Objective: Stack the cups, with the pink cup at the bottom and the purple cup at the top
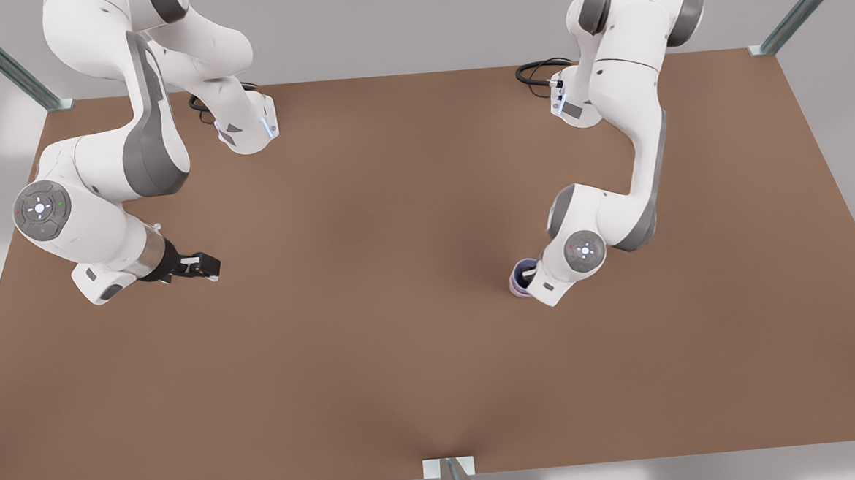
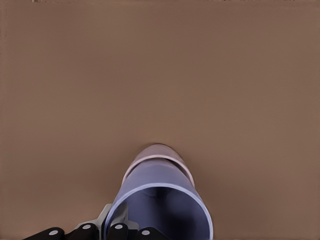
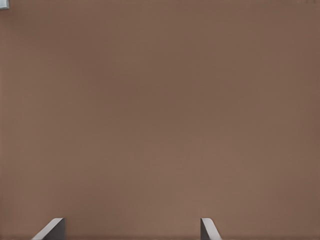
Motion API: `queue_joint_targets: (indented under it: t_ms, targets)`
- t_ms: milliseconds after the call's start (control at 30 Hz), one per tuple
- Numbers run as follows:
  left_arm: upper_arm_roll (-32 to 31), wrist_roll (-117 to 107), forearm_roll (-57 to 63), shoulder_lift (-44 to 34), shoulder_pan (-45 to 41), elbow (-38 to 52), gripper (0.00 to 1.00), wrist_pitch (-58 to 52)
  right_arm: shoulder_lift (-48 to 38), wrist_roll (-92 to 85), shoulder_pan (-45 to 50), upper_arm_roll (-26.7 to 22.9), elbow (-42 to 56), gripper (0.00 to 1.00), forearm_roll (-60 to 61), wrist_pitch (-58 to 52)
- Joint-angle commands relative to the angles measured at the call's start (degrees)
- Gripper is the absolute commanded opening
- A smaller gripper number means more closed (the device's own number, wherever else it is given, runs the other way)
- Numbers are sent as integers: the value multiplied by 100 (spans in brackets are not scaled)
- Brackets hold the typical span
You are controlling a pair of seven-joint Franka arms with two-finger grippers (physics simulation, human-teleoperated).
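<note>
Worktop (image 1: 403,329): plain brown board, grey walls behind.
Purple cup (image 2: 162,200): upright, nested in the pink cup (image 2: 155,151), at about 4 o'clock on the worktop in the front view.
Left claw (image 2: 117,230): directly above the stack, one finger inside the purple rim; grip state cannot be told.
Right claw (image 1: 198,266): fingers spread, empty, waiting at 9 o'clock, well apart.
Judgement: stack looks done; left arm is nearer, lift straight up.

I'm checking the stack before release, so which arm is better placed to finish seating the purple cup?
Probably the left: the left gripper is at the purple cup, nested in the pink cup. The right gripper waits open over bare table.
</note>
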Motion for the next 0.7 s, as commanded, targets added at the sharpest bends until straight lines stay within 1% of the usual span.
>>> queue_joint_targets:
  t_ms: [0,33,67,133,167,200,367,467,533,567,600,633,667]
  targets:
    - [-1,10,-9,6,20,3,52,17,-6,0,0,1,2,100,4,10]
    - [-10,10,-9,6,29,3,63,17,-6,0,0,1,2,100,13,10]
    - [-10,18,-9,15,38,3,77,26,-6,0,0,1,2,100,13,10]
    - [-45,18,8,15,47,3,87,26,-6,0,0,1,2,100,13,10]
    - [-45,18,-9,15,47,3,95,26,-6,0,0,1,2,100,4,10]
    - [-45,18,-9,15,47,3,99,17,-6,0,0,1,2,100,4,10]
    - [-54,27,-9,-46,47,3,99,-80,-15,9,0,97,2,100,-4,10]
    - [-62,27,-9,-213,55,3,99,-246,-15,9,0,106,11,100,-5,10]
    - [-62,10,8,-459,55,55,99,-589,-15,9,0,106,2,100,-5,10]
    - [-45,45,17,-723,55,82,99,-862,-15,0,0,106,2,100,-5,10]
    - [17,501,52,-855,55,590,98,-1739,-15,0,0,106,2,100,-5,10]
    - [218,1098,87,-864,108,1188,98,-2513,-15,0,0,106,2,100,-5,10]
    - [535,2266,429,-952,108,1646,99,-3076,-15,0,0,106,2,100,-5,10]
